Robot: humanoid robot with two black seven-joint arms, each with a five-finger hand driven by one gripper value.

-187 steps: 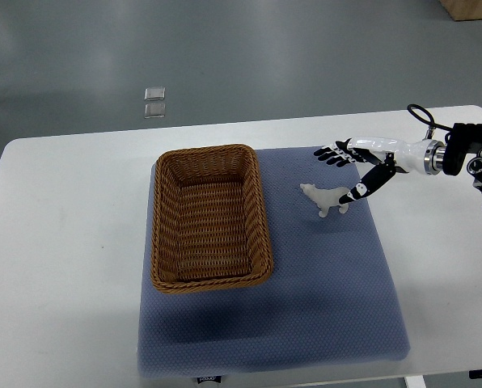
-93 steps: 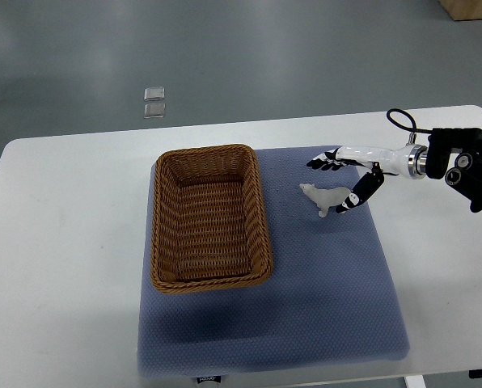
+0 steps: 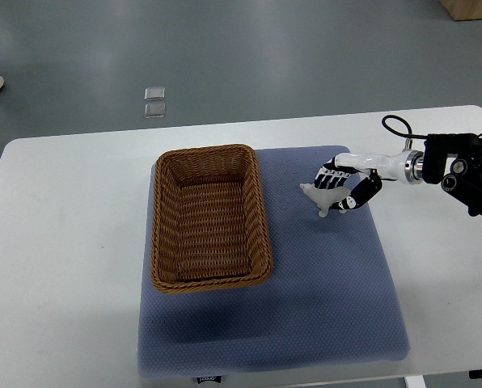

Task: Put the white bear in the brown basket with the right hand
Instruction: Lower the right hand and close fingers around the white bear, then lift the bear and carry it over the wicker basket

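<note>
Our right hand point(image 3: 343, 184) curls around the white bear point(image 3: 323, 196) on the mat point(image 3: 322, 291), grasping it; next we judge a lift toward the brown basket point(image 3: 210, 217).

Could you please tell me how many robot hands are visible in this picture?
2: the black-and-white right hand, entering from the right edge, is curled around the small white bear on the blue mat. A bit of the left hand is in view at the upper left edge.

Right robot hand point(image 3: 343, 184), arm extended from right, fingers curled downward.
</note>
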